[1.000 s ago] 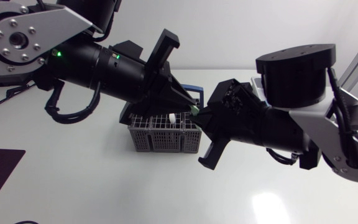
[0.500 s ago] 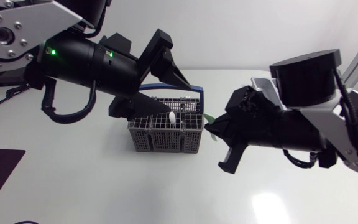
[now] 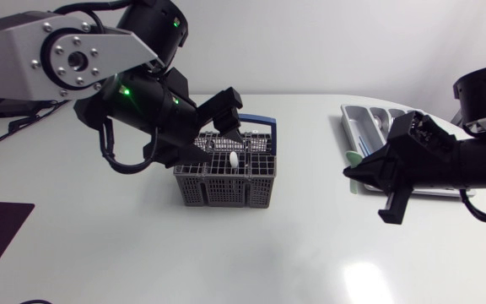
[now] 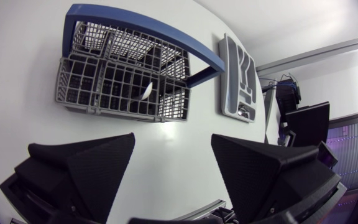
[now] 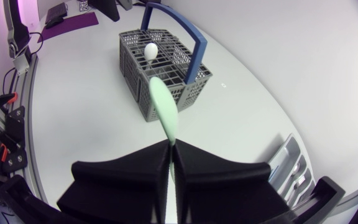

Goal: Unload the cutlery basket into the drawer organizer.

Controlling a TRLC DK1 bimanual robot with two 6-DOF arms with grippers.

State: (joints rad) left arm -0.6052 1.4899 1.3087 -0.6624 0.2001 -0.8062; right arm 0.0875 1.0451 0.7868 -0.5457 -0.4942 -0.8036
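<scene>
White counter (image 3: 142,253), glossy, with a dark mat at its near left.

Left claw (image 4: 173,149) hangs just beside the cutlery basket (image 3: 224,181). Its fingers are wide apart with nothing between them.

The basket is grey grid plastic with a blue handle, standing upright mid-counter. One white utensil (image 5: 150,51) is visible in it, with the rounded end poking above the grid. It's probably light plastic, stiff and smooth. I'd pinch it at the exposed head or just under it and pull straight up so the shaft doesn't snag the mesh. The basket itself looks light and may slide or lift along with it.

Right claw (image 5: 169,144) is clamped on a pale green utensil (image 5: 165,109) around its middle, with the wider end sticking out ahead. It looks thin, light and slick. With that much overhang it could pivot in the pinch, so slow moves.

Drawer organizer (image 3: 344,127) is a grey compartment tray at the counter's right, right by the right claw. Some cutlery is already in it, but I can't tell which slots.
</scene>
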